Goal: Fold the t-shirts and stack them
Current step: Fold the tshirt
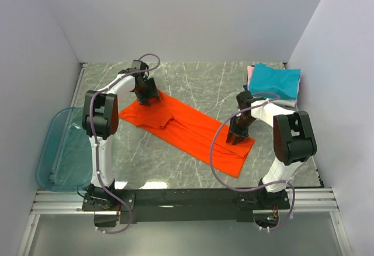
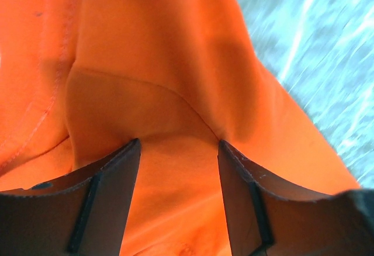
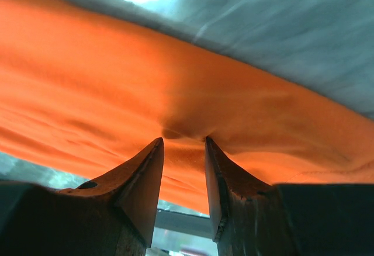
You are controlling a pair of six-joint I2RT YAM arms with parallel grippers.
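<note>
An orange-red t-shirt [image 1: 190, 130] lies diagonally across the marble tabletop [image 1: 198, 80]. The left gripper [image 2: 178, 151] and the right gripper [image 3: 184, 142] each press on it, fingers apart. Folded shirts [image 1: 273, 80] sit at the far right corner.

Shirt: orange shirt [image 2: 158, 63] is filling most of the view, creased and bunching between the fingers.
Fingers: two dark fingers [image 2: 111, 197] are standing apart, pressing into the cloth.
Counter: pale marbled counter [image 2: 327, 51] is showing at upper right.

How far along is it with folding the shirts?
Done: a folded pile with a teal shirt on top sits at the back right. In progress: the orange shirt, partly folded lengthwise, pressed down by the left gripper and right gripper. Left: finishing the fold and stacking it.
</note>
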